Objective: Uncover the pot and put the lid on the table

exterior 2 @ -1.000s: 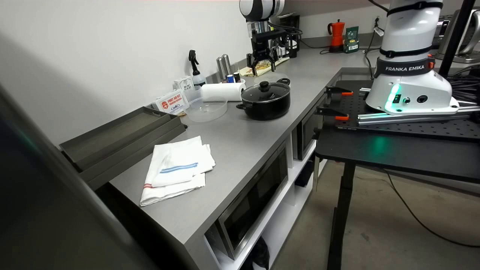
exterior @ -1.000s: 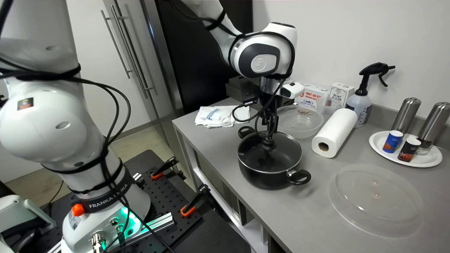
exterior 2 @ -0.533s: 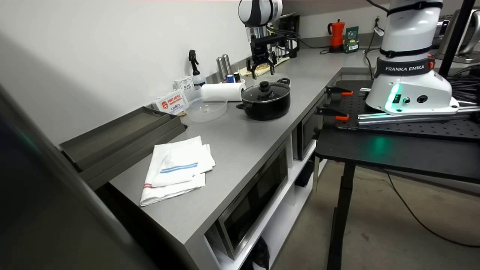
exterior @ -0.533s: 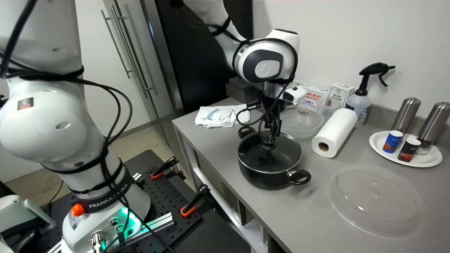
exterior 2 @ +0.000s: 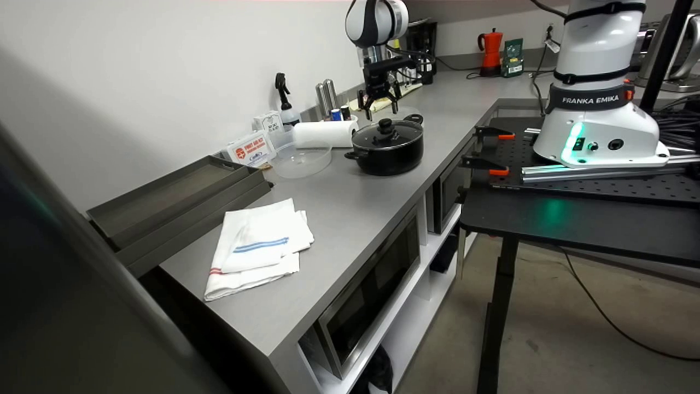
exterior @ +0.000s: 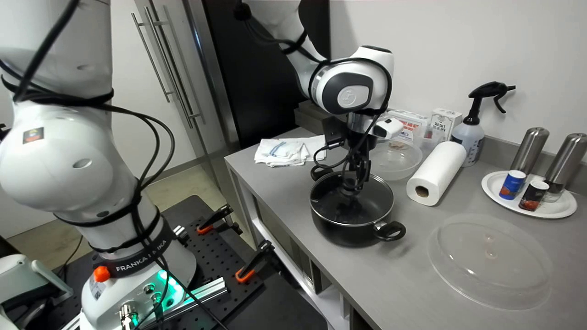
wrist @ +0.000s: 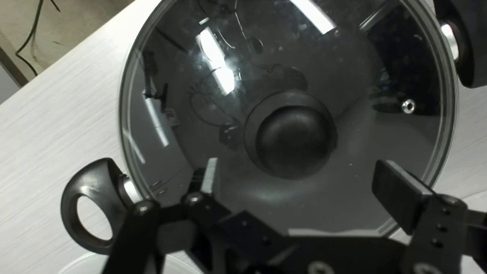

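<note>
The black pot (exterior 2: 389, 160) stands upright on the grey surface (exterior: 412, 293), with the glass lid (wrist: 354, 72) on top of it. The pincer (wrist: 298, 169) hangs above the lid, pointing down, so the pot lies beneath it. Its two fingers (wrist: 399, 194) are spread wide — in the wrist view the lid's round black knob (wrist: 295, 142) shows roughly midway between them from side to side, just past the tips and apart from both. In an exterior view the tips appear higher than the knob, with a gap between. The pot's loop handles (wrist: 102, 182) stick out on opposite sides. Near the pot, towards the wall (exterior: 449, 55), lie a paper towel roll (exterior: 438, 172) and a clear plastic bowl (exterior 2: 301, 163). A clear disc (exterior: 490, 266) rests farther along the surface — and folded towels (exterior 2: 257, 246) lie near its end.
</note>
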Robot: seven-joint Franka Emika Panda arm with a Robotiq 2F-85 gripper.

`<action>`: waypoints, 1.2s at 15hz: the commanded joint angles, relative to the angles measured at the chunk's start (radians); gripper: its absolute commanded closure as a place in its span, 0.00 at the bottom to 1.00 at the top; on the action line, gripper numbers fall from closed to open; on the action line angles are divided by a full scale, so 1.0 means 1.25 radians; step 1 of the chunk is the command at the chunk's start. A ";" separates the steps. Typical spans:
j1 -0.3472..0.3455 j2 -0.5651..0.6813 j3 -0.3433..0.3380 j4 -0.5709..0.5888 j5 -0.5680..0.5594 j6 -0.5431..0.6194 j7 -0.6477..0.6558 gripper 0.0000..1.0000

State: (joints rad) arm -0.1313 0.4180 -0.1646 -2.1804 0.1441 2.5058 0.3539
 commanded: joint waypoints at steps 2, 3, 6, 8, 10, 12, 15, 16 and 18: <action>0.005 0.031 0.001 0.026 0.017 0.014 0.004 0.00; 0.005 0.033 0.001 0.027 0.017 0.014 0.004 0.00; 0.006 0.034 0.002 0.024 0.017 0.016 0.002 0.00; 0.005 0.035 0.004 0.024 0.019 0.015 0.000 0.00; 0.005 0.035 0.006 0.023 0.021 0.016 -0.001 0.00; 0.005 0.036 0.006 0.023 0.021 0.016 -0.001 0.00; 0.004 0.037 0.007 0.023 0.022 0.015 -0.002 0.00; 0.003 0.038 0.007 0.023 0.023 0.014 -0.002 0.00; 0.003 0.039 0.007 0.023 0.024 0.013 -0.003 0.00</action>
State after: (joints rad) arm -0.1307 0.4532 -0.1579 -2.1608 0.1481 2.5097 0.3539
